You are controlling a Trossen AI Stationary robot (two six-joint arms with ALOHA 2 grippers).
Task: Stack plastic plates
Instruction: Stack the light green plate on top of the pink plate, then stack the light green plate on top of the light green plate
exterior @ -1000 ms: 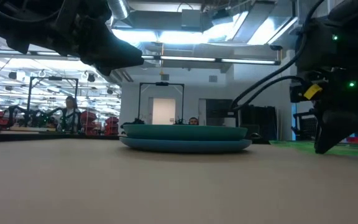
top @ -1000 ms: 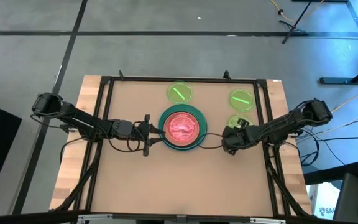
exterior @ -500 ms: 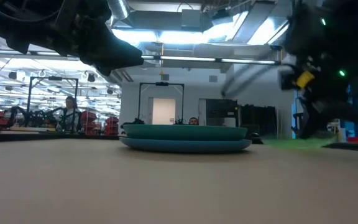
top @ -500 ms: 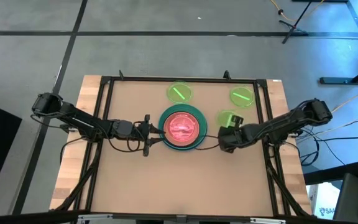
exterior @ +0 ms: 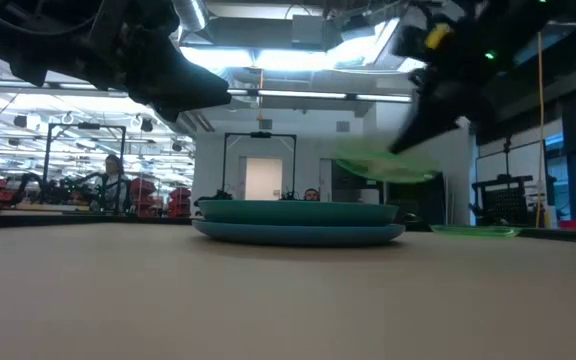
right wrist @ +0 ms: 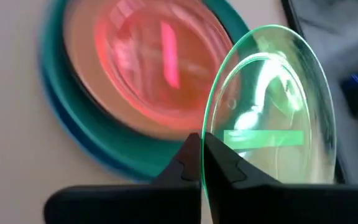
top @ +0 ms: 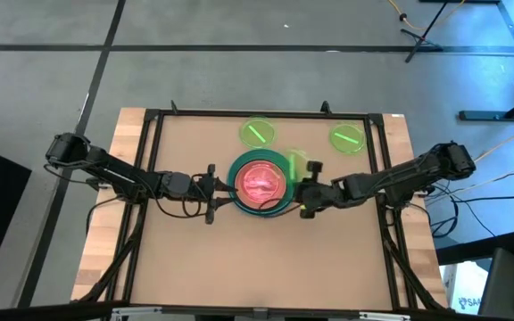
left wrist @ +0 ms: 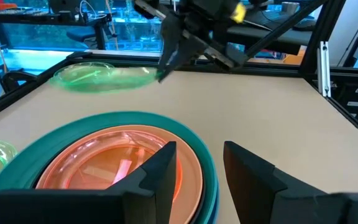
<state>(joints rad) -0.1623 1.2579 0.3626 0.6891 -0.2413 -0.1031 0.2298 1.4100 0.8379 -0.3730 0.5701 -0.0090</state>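
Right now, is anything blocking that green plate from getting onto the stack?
Nothing visible does. The right gripper holds the green plate in the air beside the stack. The left gripper waits on the stack's other side.

arms: dark, slim, jointed | cables: black, looping beside links | right wrist: yellow tag, green lights

I see a tan bench point(top: 239, 250) with a black frame point(top: 257, 114) on a grey floor point(top: 239, 53); people point(exterior: 114, 180) sit far behind it.
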